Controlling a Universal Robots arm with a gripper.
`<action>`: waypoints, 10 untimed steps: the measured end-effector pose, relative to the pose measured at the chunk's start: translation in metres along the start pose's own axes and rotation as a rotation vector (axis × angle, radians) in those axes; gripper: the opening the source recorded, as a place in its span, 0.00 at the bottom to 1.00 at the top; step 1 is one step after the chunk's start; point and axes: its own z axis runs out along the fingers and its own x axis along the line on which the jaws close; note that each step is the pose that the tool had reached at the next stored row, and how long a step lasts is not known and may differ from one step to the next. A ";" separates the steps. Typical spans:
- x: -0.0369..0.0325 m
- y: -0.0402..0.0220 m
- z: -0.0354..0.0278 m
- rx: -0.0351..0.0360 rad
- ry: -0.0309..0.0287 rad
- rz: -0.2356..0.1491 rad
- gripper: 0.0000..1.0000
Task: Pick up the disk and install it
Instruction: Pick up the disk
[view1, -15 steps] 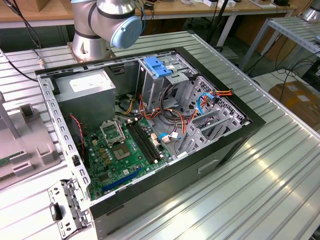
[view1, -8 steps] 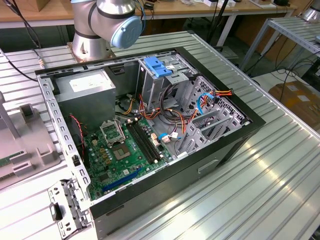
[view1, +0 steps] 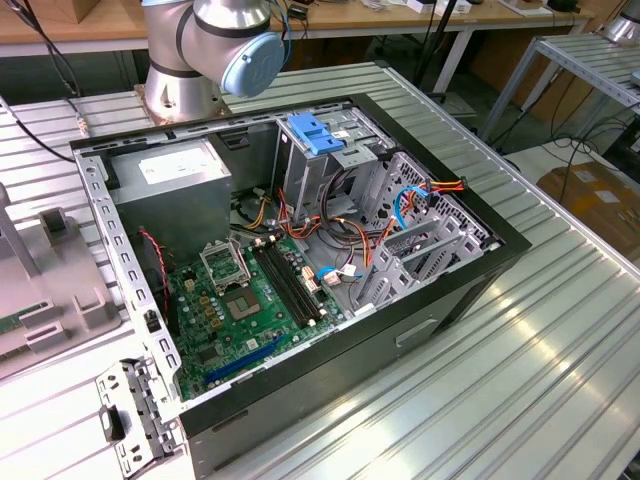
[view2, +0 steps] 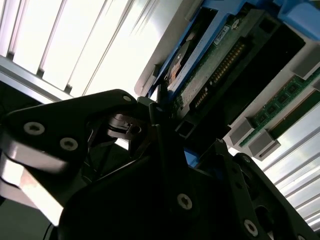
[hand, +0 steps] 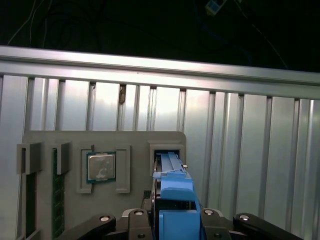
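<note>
Pincer (hand: 180, 220) straddles the disk (hand: 175, 182) in the first wrist view, with its black links spread to either side of the blue carrier. It clamps the carrier. The disk stands on edge in a slot of a grey holder (hand: 100, 140), which lies on the ribbed metal table (hand: 240, 150). It shows as a thin silver edge capped by blue plastic. A square processor chip (hand: 101, 166) and a green memory stick (hand: 58, 200) sit in other pockets of the holder.

In the second wrist view the pincer (view2: 187, 125) is close against the disk (view2: 210, 75). This face of the disk carries a green circuit board and a row of connector pins, framed by 2 blue rails. The green memory stick (view2: 280, 105) lies near it.

In the exterior view the arm (view1: 215, 40) rises behind an open computer case (view1: 500, 250) on the table (view1: 500, 400). Inside the case are a motherboard (view1: 240, 310), a grey power-supply box (view1: 175, 175) and a blue bracket (view1: 312, 133) atop a grey drive cage (view1: 300, 175).
</note>
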 end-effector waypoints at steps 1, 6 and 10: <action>0.0000 0.0000 -0.0003 -0.0001 0.0000 0.000 0.37; -0.0001 0.0001 -0.0016 -0.0002 0.0000 0.000 0.37; -0.0001 0.0001 -0.0026 -0.0002 0.0000 0.000 0.37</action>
